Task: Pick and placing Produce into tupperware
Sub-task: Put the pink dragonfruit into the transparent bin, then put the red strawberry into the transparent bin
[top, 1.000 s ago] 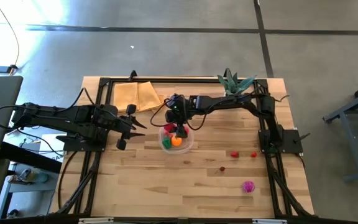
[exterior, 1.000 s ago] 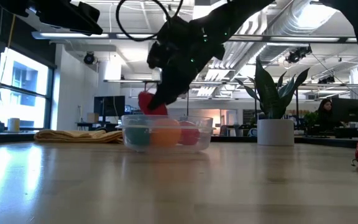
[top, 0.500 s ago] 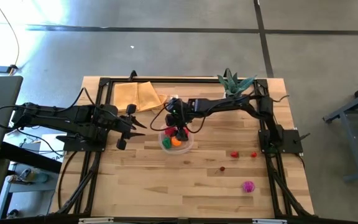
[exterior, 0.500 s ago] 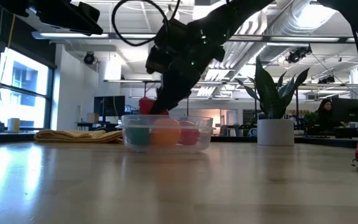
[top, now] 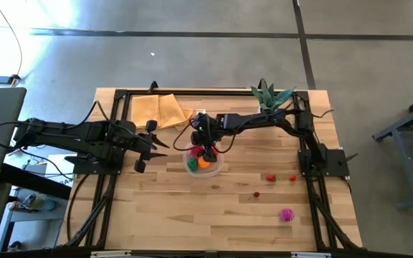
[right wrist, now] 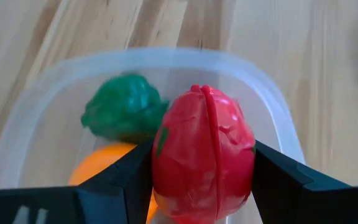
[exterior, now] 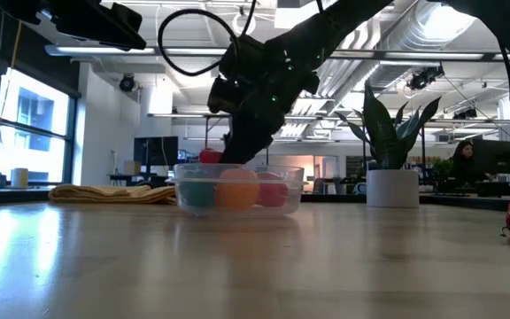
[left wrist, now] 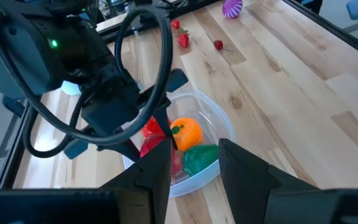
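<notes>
Lowered red produce [right wrist: 202, 152], tupperware [right wrist: 272, 118] holding green, orange

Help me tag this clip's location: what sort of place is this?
Probably an open-plan office or lab: exposed ceiling ducts, a person at a desk in the background, and a wooden table on bare concrete floor.

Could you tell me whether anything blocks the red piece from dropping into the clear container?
Nothing visible does. The right claw holds the red piece directly over the tupperware; the green piece and orange piece lie beside its landing spot.
</notes>
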Controlling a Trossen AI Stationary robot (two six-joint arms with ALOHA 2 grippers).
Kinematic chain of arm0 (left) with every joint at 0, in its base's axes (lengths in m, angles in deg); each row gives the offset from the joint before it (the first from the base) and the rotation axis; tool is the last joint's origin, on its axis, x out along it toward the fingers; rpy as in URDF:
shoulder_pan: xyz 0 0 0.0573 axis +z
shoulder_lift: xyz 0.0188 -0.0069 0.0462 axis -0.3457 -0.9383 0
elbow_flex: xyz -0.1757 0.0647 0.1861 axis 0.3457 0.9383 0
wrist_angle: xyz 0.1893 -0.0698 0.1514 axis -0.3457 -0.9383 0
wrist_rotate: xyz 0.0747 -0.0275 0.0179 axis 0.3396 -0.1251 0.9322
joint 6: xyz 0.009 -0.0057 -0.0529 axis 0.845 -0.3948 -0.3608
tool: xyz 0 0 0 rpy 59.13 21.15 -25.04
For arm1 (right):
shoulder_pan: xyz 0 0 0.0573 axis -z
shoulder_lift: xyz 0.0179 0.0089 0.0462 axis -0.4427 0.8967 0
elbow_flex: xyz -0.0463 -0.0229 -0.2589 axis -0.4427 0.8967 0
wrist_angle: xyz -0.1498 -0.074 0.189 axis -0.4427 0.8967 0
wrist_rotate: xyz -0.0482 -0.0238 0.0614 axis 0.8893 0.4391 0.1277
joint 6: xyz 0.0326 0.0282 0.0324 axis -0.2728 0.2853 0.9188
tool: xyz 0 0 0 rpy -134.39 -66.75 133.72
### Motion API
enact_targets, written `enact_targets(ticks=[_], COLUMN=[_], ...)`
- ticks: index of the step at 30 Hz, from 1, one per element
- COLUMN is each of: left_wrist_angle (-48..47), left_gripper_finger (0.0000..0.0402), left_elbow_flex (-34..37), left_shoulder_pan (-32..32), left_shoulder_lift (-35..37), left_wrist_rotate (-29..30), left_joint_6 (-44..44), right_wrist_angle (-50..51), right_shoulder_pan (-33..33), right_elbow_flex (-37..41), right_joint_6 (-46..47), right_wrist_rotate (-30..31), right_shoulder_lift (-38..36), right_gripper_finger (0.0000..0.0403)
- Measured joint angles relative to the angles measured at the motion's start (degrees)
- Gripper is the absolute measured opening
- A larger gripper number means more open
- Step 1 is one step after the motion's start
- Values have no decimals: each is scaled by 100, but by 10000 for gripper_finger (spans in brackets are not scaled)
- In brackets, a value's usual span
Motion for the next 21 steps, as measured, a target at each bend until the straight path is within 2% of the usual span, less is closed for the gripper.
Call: enact_targets(ticks=[6,11,21], left_wrist_angle=[-12,-18,-18], left_gripper_finger=[120,120,120], left_elbow_flex=[0,0,0], left_shoulder_pan=[2,2,1], left_shoulder_lift=[0,2,2], left_wrist_rotate=[0,0,1], left_joint_6=[0,-2,0], right_wrist_angle=[-33,-82,-107], right_shoulder_pan=[-2,-3,-7], right_elbow_flex=[0,0,0], right_joint_6=[-2,-2,12], right_wrist_rotate=[374,395,395], right_shoulder_lift=[9,9,9], right_gripper_finger=[218,239,243])
